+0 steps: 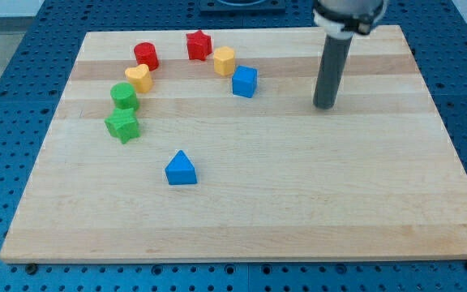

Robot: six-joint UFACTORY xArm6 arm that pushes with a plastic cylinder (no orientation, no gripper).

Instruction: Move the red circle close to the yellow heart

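The red circle [146,55] sits at the view's upper left of the wooden board [298,203]. The yellow heart [139,78] lies just below it, almost touching. My tip [324,105] rests on the board at the upper right, far to the right of both blocks.
A red star [199,45], a yellow hexagon [224,60] and a blue cube [245,81] lie between the red circle and my tip. A green circle [124,96] and a green star [122,125] lie below the heart. A blue triangle [181,169] sits lower, left of centre.
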